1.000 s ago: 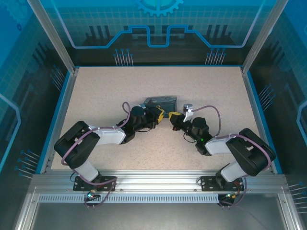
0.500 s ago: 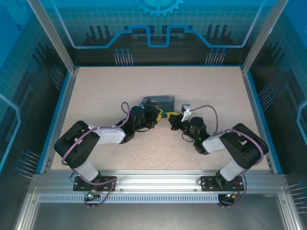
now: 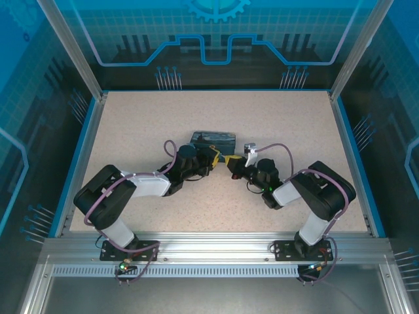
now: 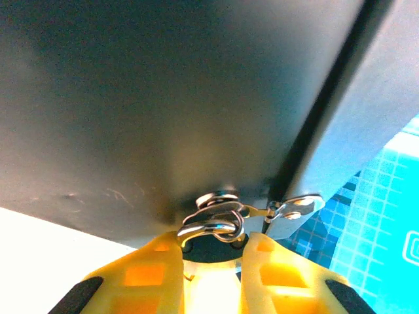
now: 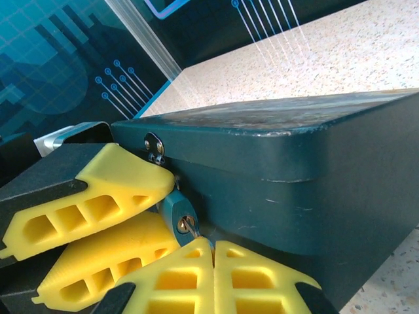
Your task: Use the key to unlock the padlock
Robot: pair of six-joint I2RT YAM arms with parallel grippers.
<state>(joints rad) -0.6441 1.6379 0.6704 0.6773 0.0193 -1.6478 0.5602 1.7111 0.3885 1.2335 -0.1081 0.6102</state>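
Right pincer (image 5: 213, 246) clenched on key (image 5: 188, 226), left pincer (image 5: 163, 201) grasping padlock (image 5: 177, 208), by right-wrist view.

Speckled beige tabletop (image 3: 288, 124), bounded by a blue rim (image 3: 216, 91) on its far, left and right sides. Aluminium posts (image 3: 72, 49) rise from the far corners and frame translucent blue wall panels (image 3: 275, 33) printed with grid and circuit-line patterns. A gear motif (image 3: 216, 6) sits at the top of the far panel. An aluminium rail (image 3: 209, 247) runs along the near edge. Lighting is even and diffuse.
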